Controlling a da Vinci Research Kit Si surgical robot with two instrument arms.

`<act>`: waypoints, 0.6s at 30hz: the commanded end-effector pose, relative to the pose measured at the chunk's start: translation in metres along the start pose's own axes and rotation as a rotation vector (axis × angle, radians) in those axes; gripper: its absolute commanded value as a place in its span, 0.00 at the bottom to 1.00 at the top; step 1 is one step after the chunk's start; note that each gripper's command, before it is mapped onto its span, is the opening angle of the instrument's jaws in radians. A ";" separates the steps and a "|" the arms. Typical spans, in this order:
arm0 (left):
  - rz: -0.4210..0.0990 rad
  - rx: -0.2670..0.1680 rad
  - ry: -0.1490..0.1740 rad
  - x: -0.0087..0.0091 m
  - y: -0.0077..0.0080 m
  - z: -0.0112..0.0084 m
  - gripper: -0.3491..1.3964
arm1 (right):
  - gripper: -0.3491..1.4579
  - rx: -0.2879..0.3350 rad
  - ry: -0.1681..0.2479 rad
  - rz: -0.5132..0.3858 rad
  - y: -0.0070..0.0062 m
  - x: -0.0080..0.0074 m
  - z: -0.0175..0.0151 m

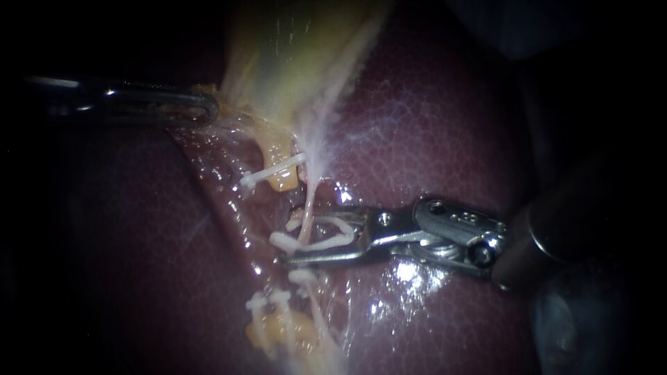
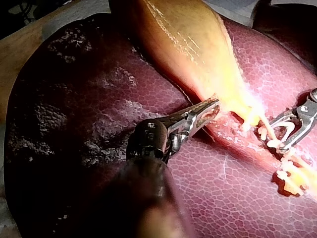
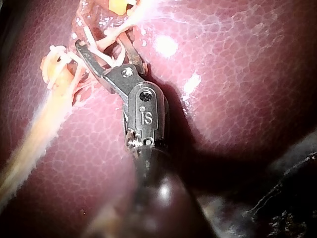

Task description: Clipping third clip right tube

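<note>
Your right instrument (image 1: pixel 299 241), nearest lens, enters from right: jaws clamped on white clip (image 1: pixel 319 244), clip legs apart around thin right tube (image 1: pixel 310 198), over liver (image 1: pixel 431 125). Your left instrument (image 1: pixel 207 108): jaws clamped on gallbladder (image 1: pixel 292 55) edge.

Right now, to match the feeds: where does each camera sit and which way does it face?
Endoscope: close to the liver, facing it; left instrument comes from the left, gripping the gallbladder; right instrument from the right, holding a clip at the tube.
Left wrist: on the left arm, looking along its shaft to its jaws.
Right wrist: on the right arm, looking likewise.
Shared: endoscope and left wrist show both instruments.
</note>
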 end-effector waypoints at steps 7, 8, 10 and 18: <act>0.000 0.000 0.000 0.0000 -0.0001 0.0000 0.00 | 0.46 -0.003 0.002 0.004 0.0002 0.0006 0.0000; 0.000 0.000 0.000 0.0000 -0.0001 0.0000 0.00 | 0.46 -0.003 0.006 0.006 0.0004 0.0008 -0.0001; 0.000 0.000 0.000 0.0000 -0.0001 0.0000 0.00 | 0.46 0.000 0.015 0.012 0.0007 0.0015 -0.0003; 0.000 -0.001 0.000 0.0000 -0.0001 0.0000 0.00 | 0.46 0.060 0.054 0.039 0.0021 0.0049 -0.0010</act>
